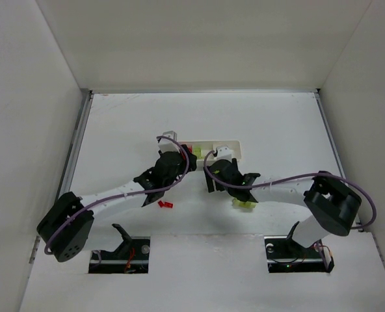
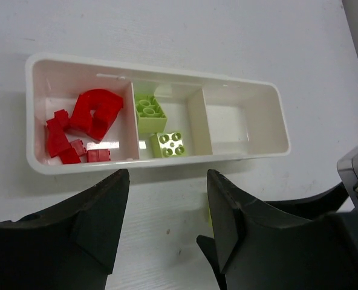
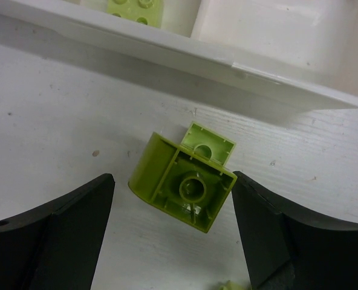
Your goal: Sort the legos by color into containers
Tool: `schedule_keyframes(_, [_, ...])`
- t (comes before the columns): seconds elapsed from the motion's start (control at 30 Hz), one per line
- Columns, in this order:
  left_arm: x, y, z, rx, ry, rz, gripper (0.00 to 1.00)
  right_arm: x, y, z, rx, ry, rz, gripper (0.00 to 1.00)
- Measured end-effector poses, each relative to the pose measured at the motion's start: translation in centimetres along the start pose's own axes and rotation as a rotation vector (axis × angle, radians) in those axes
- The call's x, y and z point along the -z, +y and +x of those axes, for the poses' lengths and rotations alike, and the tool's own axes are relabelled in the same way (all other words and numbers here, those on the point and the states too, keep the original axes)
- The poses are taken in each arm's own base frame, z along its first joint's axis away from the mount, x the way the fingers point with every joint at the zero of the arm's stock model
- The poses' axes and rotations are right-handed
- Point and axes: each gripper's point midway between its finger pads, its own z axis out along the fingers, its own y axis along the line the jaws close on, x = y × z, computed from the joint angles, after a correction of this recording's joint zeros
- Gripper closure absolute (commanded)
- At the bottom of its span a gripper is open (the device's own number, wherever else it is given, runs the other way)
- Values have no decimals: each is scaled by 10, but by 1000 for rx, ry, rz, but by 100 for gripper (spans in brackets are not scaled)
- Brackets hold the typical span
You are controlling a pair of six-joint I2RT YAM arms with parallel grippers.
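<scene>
The white tray (image 2: 251,151) lies just beyond my left gripper (image 2: 167,181), which is open and empty over bare table. Its left compartment holds several red legos (image 2: 94,115). The middle one holds two yellow-green legos (image 2: 150,110), and the right one (image 2: 242,124) has nothing in it. My right gripper (image 3: 173,181) is open. A yellow-green lego (image 3: 182,181) lies upside down on the table between its fingers, close to the tray's near wall (image 3: 185,57). In the top view both grippers (image 1: 183,162) (image 1: 213,170) sit at the tray (image 1: 237,151).
Two loose red legos lie on the table under my left arm. More yellow-green legos (image 1: 244,205) lie under my right arm, and one edge shows low in the right wrist view (image 3: 232,285). White walls enclose the table.
</scene>
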Motion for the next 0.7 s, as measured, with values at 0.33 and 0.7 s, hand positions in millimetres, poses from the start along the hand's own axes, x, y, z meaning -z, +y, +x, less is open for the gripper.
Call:
schedule_keyframes(0.33, [13,12,20,34,49,5,48,-8,-10,1,8,-8,75,34])
schedule_keyframes(0.7, [21,16,31,51,74,16,49,-5,-9,-6,-9,-47,104,53])
